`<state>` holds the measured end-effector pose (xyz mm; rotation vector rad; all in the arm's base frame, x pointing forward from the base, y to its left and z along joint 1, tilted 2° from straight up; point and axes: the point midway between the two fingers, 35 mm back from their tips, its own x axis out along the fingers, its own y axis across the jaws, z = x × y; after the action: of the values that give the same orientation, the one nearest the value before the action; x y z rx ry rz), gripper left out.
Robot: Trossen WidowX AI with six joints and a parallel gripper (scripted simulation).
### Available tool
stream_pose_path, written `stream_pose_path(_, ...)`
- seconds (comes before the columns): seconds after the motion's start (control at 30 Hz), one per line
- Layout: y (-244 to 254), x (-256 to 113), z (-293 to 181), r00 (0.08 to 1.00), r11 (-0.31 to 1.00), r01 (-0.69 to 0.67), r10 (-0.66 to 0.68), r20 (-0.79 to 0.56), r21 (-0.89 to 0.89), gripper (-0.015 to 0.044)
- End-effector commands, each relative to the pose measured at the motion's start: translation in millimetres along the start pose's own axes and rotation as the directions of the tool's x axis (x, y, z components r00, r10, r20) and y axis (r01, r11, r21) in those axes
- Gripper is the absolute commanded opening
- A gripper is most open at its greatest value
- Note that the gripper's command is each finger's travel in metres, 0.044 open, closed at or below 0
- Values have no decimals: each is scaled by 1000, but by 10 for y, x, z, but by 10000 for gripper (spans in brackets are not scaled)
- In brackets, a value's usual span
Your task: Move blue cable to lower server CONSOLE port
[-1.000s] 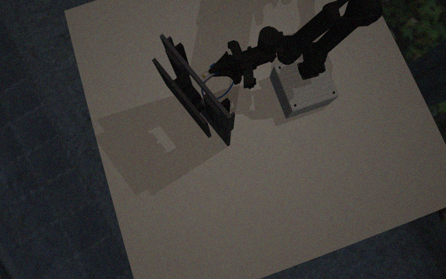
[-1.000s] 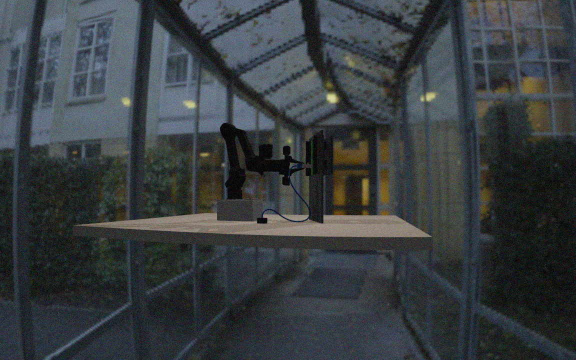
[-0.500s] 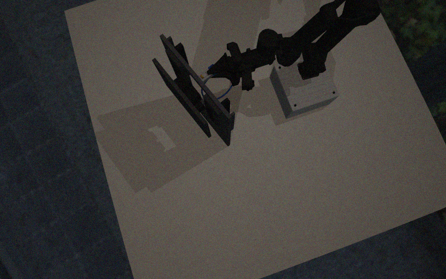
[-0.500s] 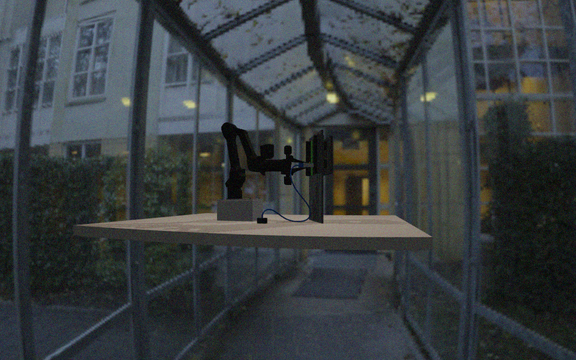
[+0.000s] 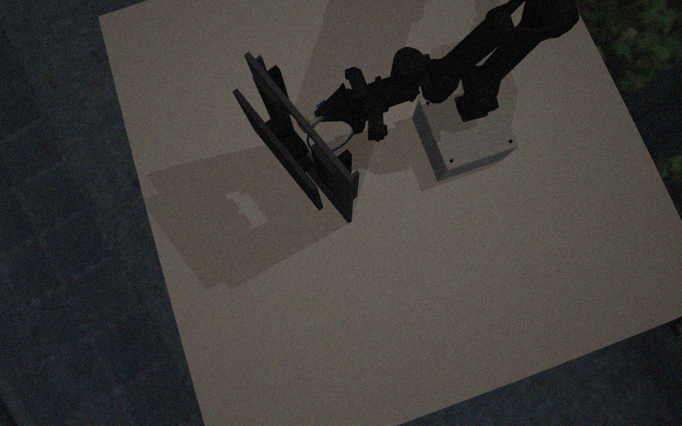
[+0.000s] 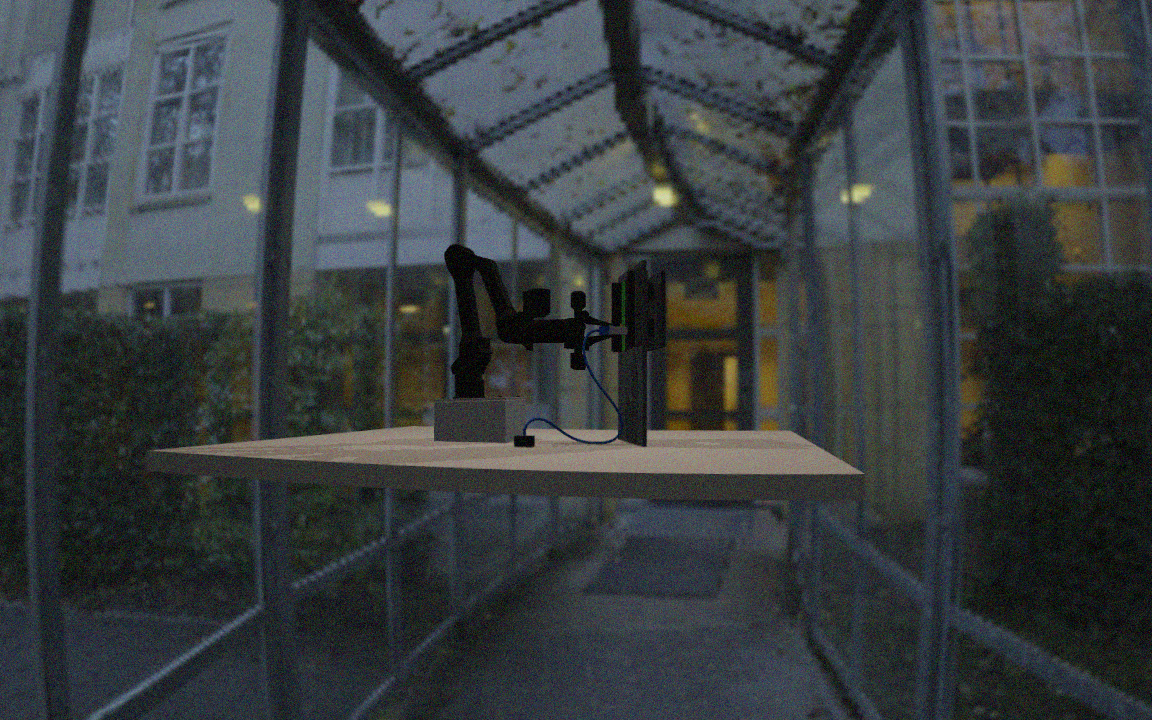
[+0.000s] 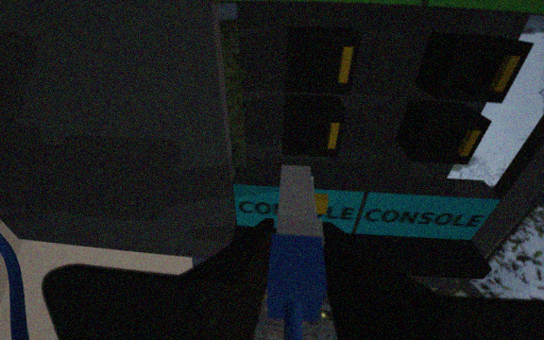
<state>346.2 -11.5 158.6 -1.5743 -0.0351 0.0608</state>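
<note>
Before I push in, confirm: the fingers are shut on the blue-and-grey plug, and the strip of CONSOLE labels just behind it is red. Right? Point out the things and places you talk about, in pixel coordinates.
Not quite: the wrist view shows the strip of CONSOLE labels (image 7: 423, 215) is teal, not red. The rest holds: the fingers are shut on the blue-and-grey plug (image 7: 297, 269), and the strip is just behind it.

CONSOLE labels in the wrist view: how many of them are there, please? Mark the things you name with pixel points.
2: the left label (image 7: 254, 208), partly covered by the plug (image 5: 320, 104) (image 6: 616, 330) (image 7: 297, 264), and the right label (image 7: 425, 216) directly beside it. Others may be hidden.
</note>
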Motion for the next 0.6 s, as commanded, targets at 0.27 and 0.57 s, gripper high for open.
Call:
stream_pose_path(0.27, -16, 53, 27, 1000, 1000, 5, -5, -2, 3, 0)
stream_pose_path(0.57, -19, 91, 55, 1000, 1000, 6, -6, -2, 3, 0)
